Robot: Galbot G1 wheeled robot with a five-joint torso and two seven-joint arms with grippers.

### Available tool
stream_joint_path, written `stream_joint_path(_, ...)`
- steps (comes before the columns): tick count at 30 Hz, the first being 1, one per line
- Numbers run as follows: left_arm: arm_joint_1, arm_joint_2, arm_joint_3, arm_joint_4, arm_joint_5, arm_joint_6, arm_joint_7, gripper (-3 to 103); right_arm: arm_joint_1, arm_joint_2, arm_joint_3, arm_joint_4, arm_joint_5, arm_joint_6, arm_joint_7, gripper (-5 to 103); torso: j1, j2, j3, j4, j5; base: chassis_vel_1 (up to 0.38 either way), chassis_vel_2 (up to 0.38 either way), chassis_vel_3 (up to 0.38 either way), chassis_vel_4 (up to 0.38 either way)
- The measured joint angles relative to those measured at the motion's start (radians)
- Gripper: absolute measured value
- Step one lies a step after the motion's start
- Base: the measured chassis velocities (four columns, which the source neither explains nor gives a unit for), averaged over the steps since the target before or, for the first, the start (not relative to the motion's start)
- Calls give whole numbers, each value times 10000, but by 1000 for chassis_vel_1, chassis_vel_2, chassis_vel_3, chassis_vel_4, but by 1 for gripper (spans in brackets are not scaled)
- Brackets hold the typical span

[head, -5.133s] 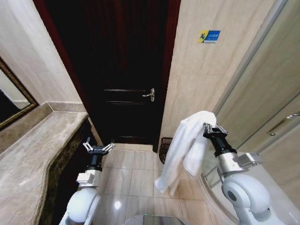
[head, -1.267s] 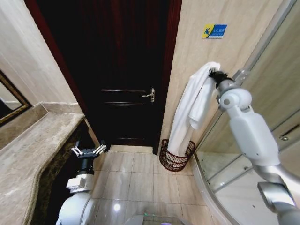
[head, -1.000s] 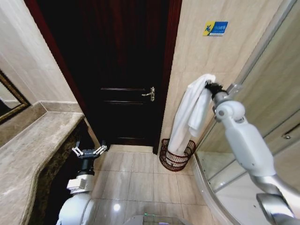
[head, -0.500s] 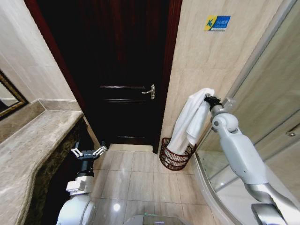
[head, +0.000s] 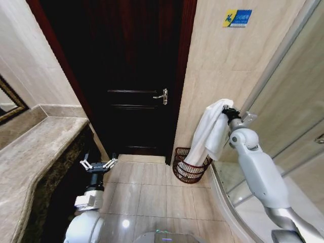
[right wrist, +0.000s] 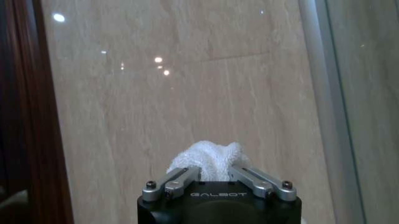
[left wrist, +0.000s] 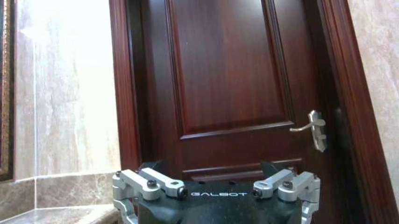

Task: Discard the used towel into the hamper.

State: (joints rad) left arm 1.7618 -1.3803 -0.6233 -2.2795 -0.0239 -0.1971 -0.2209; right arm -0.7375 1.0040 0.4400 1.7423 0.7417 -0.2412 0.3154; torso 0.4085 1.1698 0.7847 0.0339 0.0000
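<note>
Lowered limp towel point(head: 210, 132), wicker hamper point(head: 190, 165)

A dark wooden door point(head: 134, 76) stands shut in a reddish-brown frame, with a silver lever handle point(head: 162, 96) on its right edge. Left of it a marble counter point(head: 30, 157) runs along the beige tiled wall beneath the corner of a framed mirror point(head: 10, 104). Right of the door, a small blue and yellow sign point(head: 237, 18) sits high on the tiled wall beside a glass shower enclosure point(head: 283, 101), and pale tiles point(head: 152, 187) cover the floor.
</note>
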Motion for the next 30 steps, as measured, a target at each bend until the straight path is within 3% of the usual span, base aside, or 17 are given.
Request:
stream_joint_path(11,43,-135,173,-20,204,-157,5,100,-2055,415,522,1551,-304,75,44,5,-251,-562,-317,1,-1,0,0,0,0)
stream_joint_path(30,196,-79,96,-150,186,-305,5,100,-4114,1059,1071,3065,-1273,474,179,5,-669,-1474,-809,0,-2,-67,67,67,-73)
